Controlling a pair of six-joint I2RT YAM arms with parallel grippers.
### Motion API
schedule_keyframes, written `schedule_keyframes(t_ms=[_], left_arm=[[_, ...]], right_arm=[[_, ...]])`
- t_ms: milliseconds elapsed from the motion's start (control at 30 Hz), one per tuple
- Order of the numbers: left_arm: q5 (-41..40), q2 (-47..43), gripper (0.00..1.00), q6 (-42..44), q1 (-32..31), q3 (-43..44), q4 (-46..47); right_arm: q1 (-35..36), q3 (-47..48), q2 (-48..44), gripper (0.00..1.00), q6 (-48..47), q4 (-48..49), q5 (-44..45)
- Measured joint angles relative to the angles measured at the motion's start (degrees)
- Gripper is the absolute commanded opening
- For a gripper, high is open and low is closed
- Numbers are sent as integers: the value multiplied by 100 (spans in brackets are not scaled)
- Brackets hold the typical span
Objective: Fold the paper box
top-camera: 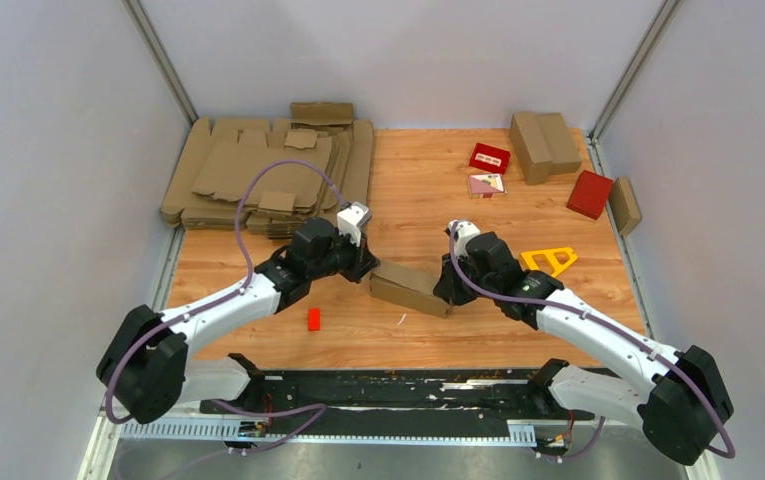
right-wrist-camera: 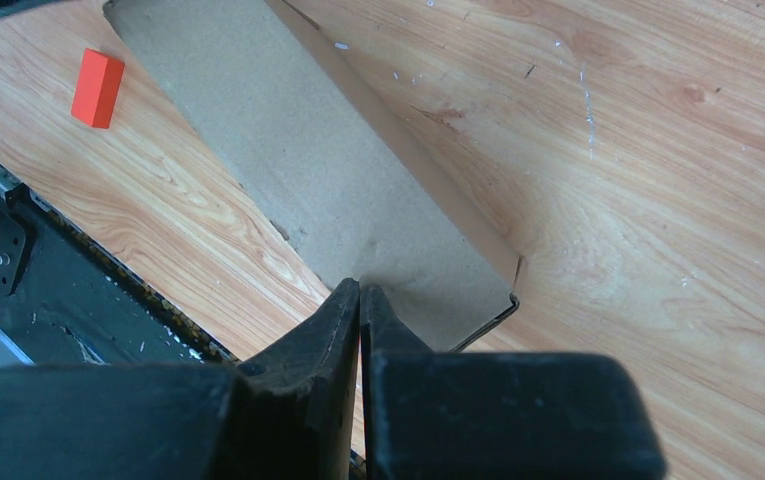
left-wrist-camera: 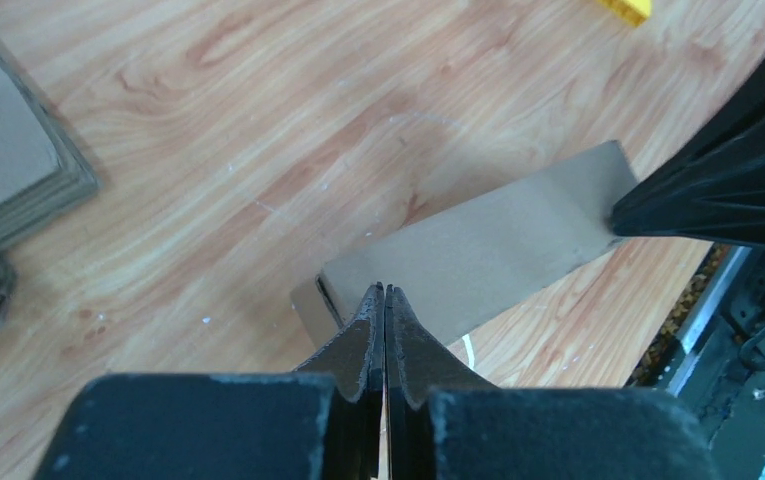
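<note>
Folded paper box (top-camera: 410,288), brown cuboid, lies mid worktop (top-camera: 408,190) between both hands; left hand (left-wrist-camera: 385,292) fingers pressed together, tips at box's left end; right hand (right-wrist-camera: 360,290) fingers together, tips touching box's right end; small red block (top-camera: 313,319) nearby.

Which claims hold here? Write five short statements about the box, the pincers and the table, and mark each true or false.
1. The paper box lies between the left pincer and the right pincer. True.
2. The left pincer stands wide open. False: its fingers are pressed together.
3. The right pincer is shut. True.
4. The yellow frame lies on top of the paper box. False: it lies on the table, beside the right arm.
5. A small red block lies on the table nearer the left arm. True.
</note>
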Motion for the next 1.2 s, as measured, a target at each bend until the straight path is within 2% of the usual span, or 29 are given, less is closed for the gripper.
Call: schedule_keyframes(t_ms=[200,400,533,833,933,1200], left_arm=[[55,487,0,9,42,-7,76],[175,684,0,9,48,-4,389],[184,708,0,11,52,-4,442],[170,706,0,37,57,-4,428],[164,573,0,98,79,-59,374],[164,-595,0,142,74,-568,378]], right_arm=[[-22,28,-2,5,-2,-39,-4],[-59,444,-52,8,-92,-673,192],[-70,555,-356,2,-107,-881,365],[-136,-127,-446,0,197,-636,496],[-140,-146,-363,0,269,-485,470],[-140,-94,-214,0,289,-315,391]])
